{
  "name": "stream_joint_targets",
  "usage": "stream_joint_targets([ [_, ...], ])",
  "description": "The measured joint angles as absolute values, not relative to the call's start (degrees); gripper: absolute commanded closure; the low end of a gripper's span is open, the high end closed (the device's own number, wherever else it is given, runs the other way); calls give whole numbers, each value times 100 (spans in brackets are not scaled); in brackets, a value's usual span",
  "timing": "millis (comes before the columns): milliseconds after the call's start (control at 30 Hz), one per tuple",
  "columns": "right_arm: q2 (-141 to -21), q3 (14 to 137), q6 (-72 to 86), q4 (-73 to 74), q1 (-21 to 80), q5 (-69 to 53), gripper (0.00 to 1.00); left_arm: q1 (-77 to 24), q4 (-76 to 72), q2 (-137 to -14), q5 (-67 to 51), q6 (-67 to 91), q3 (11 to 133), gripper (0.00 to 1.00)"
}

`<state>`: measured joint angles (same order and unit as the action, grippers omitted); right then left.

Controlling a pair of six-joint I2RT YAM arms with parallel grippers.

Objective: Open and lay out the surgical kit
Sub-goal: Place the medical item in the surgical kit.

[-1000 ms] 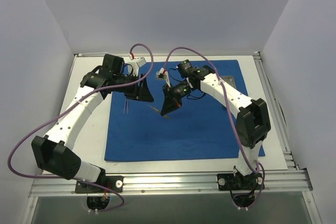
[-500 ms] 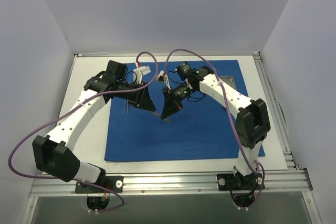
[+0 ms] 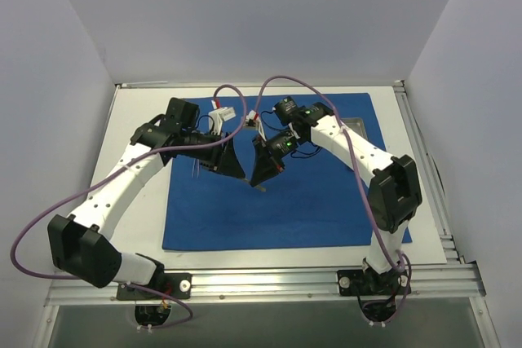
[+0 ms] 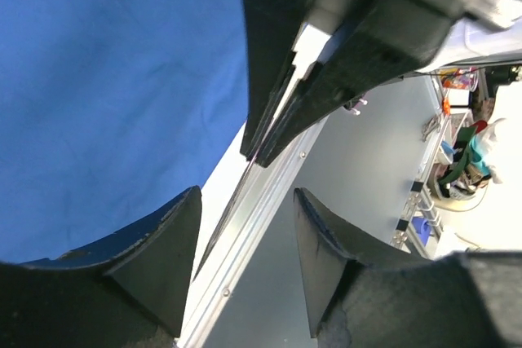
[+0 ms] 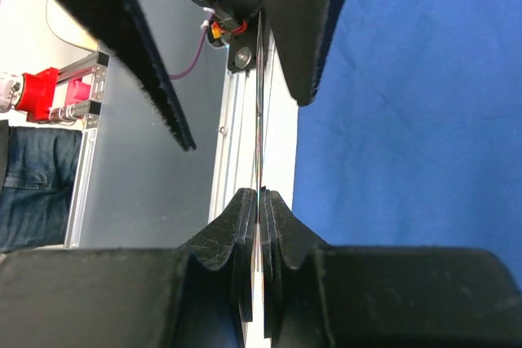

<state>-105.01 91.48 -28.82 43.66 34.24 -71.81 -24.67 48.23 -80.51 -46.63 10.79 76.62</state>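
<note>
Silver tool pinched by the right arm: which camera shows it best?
Right wrist: the silver tool runs edge-on out of the shut right end effector. Top external shows only a tip; left wrist, a thin dark line.

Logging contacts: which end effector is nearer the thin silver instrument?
Right: the right end effector is shut on the thin silver instrument. The left end effector is open around its free end.

Left end effector (image 4: 245, 200) spread open, right end effector (image 5: 259, 196) pinched closed, their tips near each other
</note>
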Motion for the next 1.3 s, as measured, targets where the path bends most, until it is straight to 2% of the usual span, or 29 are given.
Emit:
stream_joint_targets([
  [167, -10422, 9115, -2995, 4436, 3424, -7279, 100, -2469, 4816, -7872, -4626, 1205, 7459, 44],
  [300, -10403, 9113, -3028, 4451, 3424, -7293, 100, -2471, 4786, -7863, -4633, 1299, 7446, 56],
  [400, -10401, 9113, -3037, 4475, 3428, -7301, 100, -2471, 4740, -7863, -4659, 1330, 7446, 68],
  [433, -10401, 9113, -3041, 4488, 3428, -7314, 100, -2471, 4727, -7863, -4661, 1341, 7446, 75],
  [500, -10398, 9113, -3057, 4528, 3428, -7338, 100, -2471, 4694, -7863, -4676, 1354, 7443, 81],
  [533, -10398, 9113, -3079, 4532, 3428, -7336, 100, -2471, 4685, -7863, -4711, 1361, 7441, 93],
  [567, -10398, 9113, -3105, 4534, 3428, -7328, 100, -2471, 4672, -7863, -4757, 1396, 7441, 98],
  [700, -10396, 9113, -3087, 4521, 3428, -7288, 99, -2482, 4593, -7856, -4873, 1448, 7419, 98],
  [767, -10368, 9070, -2882, 4388, 3428, -7190, 89, -2482, 4545, -7839, -4834, 1490, 7378, 98],
  [800, -10333, 9008, -2668, 4252, 3422, -7116, 76, -2480, 4523, -7830, -4779, 1514, 7360, 98],
  [900, -10053, 8606, -1811, 3461, 3371, -6683, 52, -2477, 4399, -7749, -4541, 1708, 7269, 98],
  [967, -9819, 8333, -1304, 2982, 3271, -6449, 43, -2471, 4259, -7666, -4372, 1905, 7194, 98],
  [1300, -9253, 8012, 1015, 1011, 2530, -5564, 40, -2088, 2486, -6971, -3415, 3437, 6737, 98],
])
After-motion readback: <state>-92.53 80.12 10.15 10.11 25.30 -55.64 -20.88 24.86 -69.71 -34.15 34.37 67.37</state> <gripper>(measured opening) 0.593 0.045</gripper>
